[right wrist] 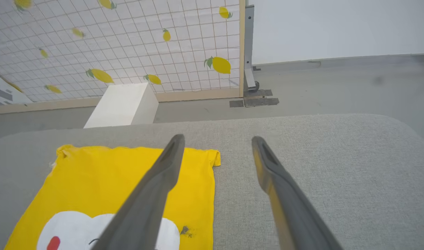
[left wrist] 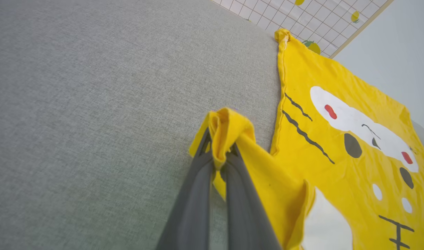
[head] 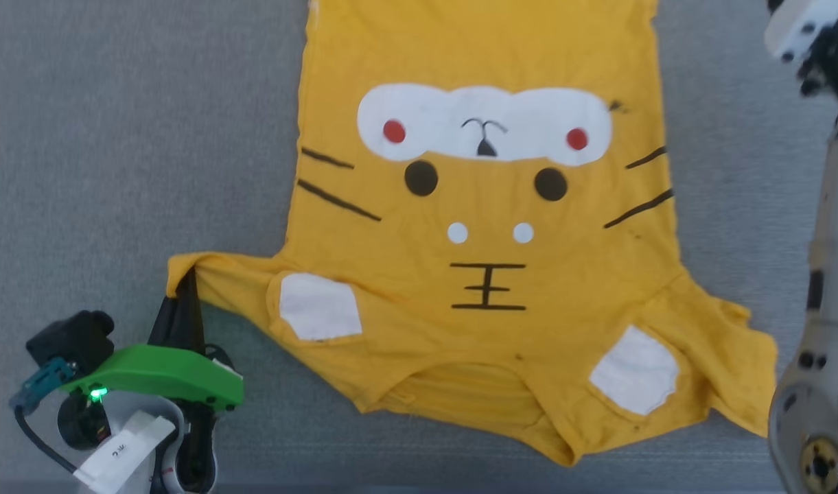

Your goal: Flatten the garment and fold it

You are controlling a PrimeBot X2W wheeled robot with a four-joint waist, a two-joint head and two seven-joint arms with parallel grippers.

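The garment (head: pixel 391 274), a bright yellow T-shirt with a tiger face print, lies spread face up on the grey padded surface, collar toward me. My left gripper (head: pixel 187 280) is shut on the tip of its left sleeve (head: pixel 216 271), which is pulled out sideways. In the left wrist view the bunched sleeve end (left wrist: pixel 225 128) sits pinched in my left gripper (left wrist: pixel 219 152), with the garment (left wrist: pixel 302 80) stretching off to the right. My right gripper (right wrist: pixel 217 139) hangs open above the surface, empty, past the garment's far hem corner (right wrist: pixel 212 156). The right sleeve (head: pixel 727 350) lies rumpled.
The grey padded surface (head: pixel 117 137) extends left and right of the shirt. My pale right forearm (head: pixel 830 274) runs down the right edge. Beyond the far edge stand a white box (right wrist: pixel 121 107) and a lemon-print grid panel (right wrist: pixel 111 41), with grey floor to their right.
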